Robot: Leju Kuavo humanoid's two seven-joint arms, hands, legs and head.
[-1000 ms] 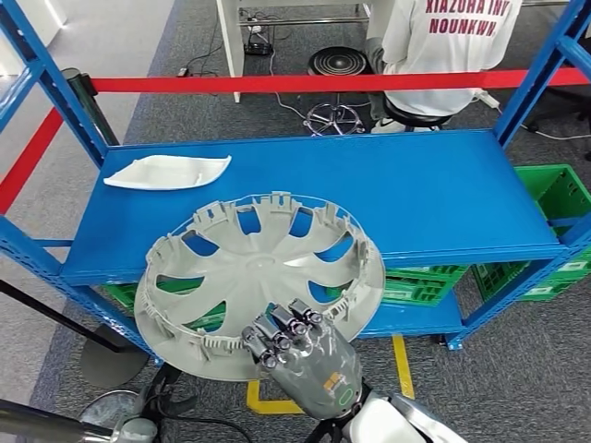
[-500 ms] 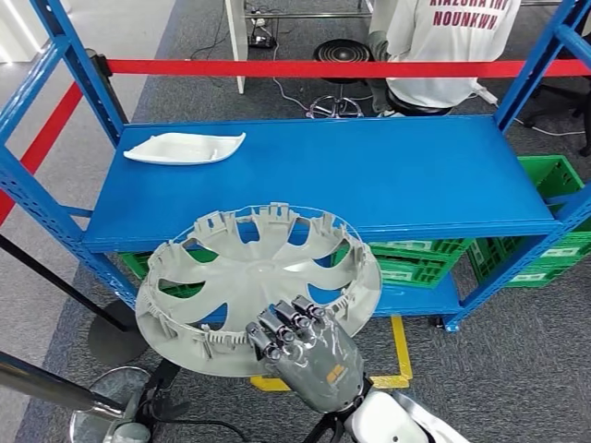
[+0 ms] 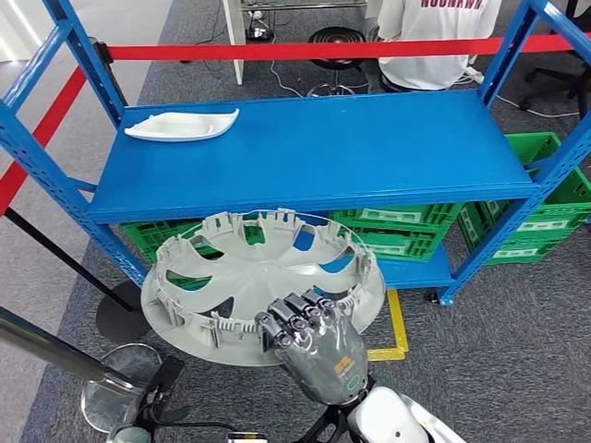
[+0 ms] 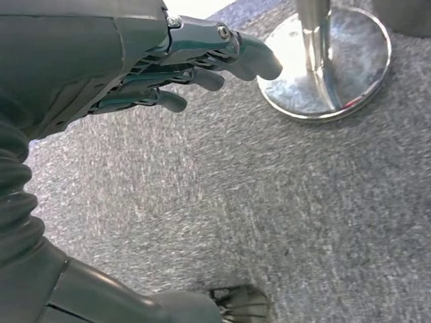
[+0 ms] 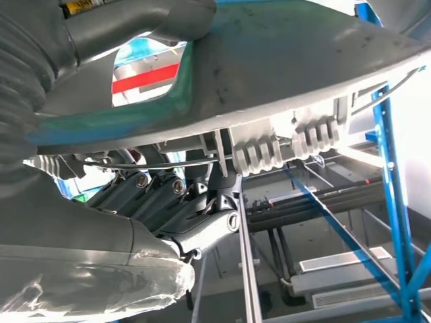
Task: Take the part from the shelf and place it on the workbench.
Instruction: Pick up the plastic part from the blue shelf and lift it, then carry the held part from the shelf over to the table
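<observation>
Item: grey wheel cover (image 3: pixel 261 277), lying near flat, held clear of the blue shelf (image 3: pixel 314 157) just past its front edge. Carrier: right hand (image 3: pixel 317 341), clasping the near rim. Left hand (image 4: pixel 168 60): fingers extended, nothing held, hanging over carpet. Workbench: not located.

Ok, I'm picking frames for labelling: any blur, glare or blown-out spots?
Head view: sharp, evenly lit, wheel cover and right hand crisp. Left wrist view: carpet smeared, glare on the metal stand base. Right wrist view: blown-out white at one edge, the cover's underside dim.
</observation>
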